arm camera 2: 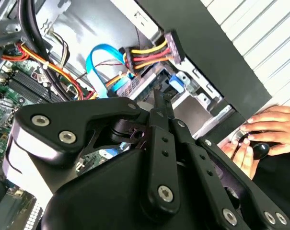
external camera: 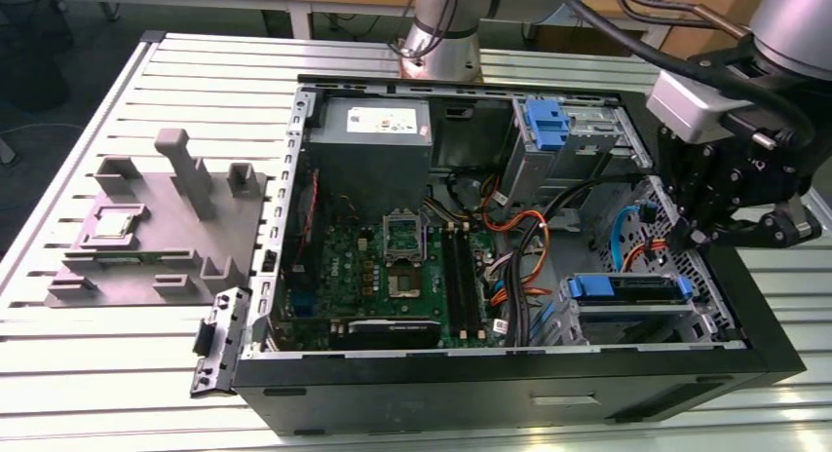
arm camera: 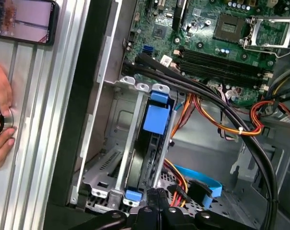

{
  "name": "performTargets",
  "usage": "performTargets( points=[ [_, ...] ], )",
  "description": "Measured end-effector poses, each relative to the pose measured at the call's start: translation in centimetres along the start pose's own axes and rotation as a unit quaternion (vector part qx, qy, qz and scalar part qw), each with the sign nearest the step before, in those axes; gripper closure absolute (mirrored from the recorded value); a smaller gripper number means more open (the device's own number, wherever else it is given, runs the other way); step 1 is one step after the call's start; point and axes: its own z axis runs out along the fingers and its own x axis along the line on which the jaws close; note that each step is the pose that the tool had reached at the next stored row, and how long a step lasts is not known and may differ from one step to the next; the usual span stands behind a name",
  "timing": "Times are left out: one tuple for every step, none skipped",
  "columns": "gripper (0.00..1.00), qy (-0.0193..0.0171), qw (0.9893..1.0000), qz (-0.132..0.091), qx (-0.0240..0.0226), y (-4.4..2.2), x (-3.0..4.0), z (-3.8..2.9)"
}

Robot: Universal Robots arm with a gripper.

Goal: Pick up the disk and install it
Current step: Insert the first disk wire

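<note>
A: Where's the disk (arm camera: 152,143)?

B: Already in the drive cage (arm camera: 117,158), front corner of the PC case (external camera: 520,384), by the case's side wall. Seated on edge betw. the cage rails, blue latch on top. In the exterior view the same bay (external camera: 628,294) shows its blue rail.

A: And the gripper (arm camera: 156,196)?

B: Just past the disk's cable end, in line w/ its long axis. Fingers look closed together, tips meeting, nothing clamped betw. them. In the second wrist view the tips (arm camera 2: 159,103) point straight at the cage; whether they touch the disk's end, can't tell.

A: So axis runs away from the tool?

B: Yes, from the fingertips toward the motherboard (arm camera: 221,43). Any push along that axis drives it deeper into the bay, I'd judge.

A: Cables?

B: Power connector w/ red/yellow wires (arm camera 2: 152,52) and a blue data cable (arm camera 2: 101,62) hang loose near the cage, not plugged as far as I see. A person's hand (arm camera 2: 260,134) rests on the table outside the case wall.
</note>
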Motion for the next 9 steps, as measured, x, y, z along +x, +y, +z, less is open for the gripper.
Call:
performTargets(
  points=[
    [0.9,0.0016,1.0,0.0,-0.0004,-0.17,-0.13,0.02],
    [0.9,0.0035,1.0,0.0,-0.0008,-0.35,-0.26,0.05],
    [0.9,0.0056,1.0,-0.001,-0.0013,-0.51,-0.36,0.07],
    [0.9,0.008,1.0,-0.001,-0.0019,-0.68,-0.46,0.1],
    [0.89,0.0105,0.9999,-0.001,-0.0025,-0.84,-0.56,0.14],
    [0.89,0.0131,0.9999,-0.001,-0.0031,-0.98,-0.63,0.16],
    [0.89,0.0158,0.9999,-0.002,-0.0037,-1.09,-0.69,0.19],
    [0.82,0.0183,0.9998,-0.002,-0.0041,-1.17,-0.73,0.24],
    [0.82,0.0203,0.9998,-0.003,-0.0044,-1.22,-0.74,0.27]
  ],
)
